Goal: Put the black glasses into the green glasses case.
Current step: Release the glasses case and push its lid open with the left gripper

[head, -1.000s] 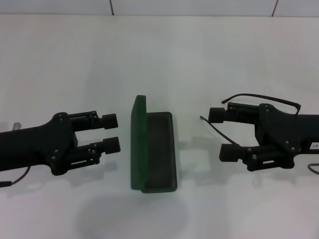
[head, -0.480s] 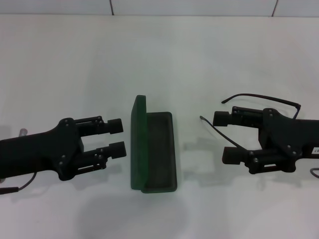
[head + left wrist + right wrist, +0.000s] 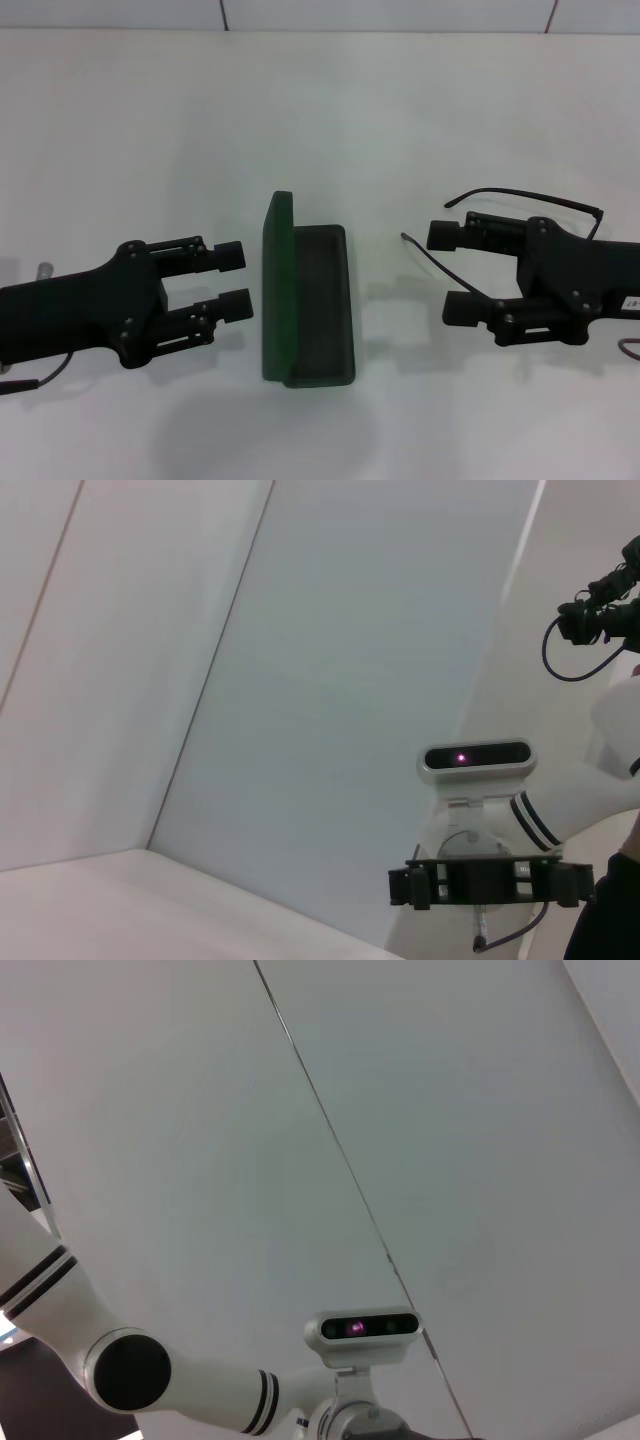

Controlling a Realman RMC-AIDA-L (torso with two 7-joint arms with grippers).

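green glasses case [image 3: 305, 305] open on table. my right gripper [image 3: 452, 272] spread over black glasses [image 3: 520, 200], grasp pending; next: close on frame. left gripper [image 3: 233, 280] open beside case.

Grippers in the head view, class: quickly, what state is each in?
Left gripper: open, empty, beside the dark green hard glasses case.
Right gripper: open over the thin black wire-frame glasses.

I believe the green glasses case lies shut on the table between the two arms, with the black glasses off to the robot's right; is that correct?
Not quite: the green glasses case is open, its lid standing up on the side toward the left tool, as the head view shows. The black glasses are indeed on the right, by the right tool.
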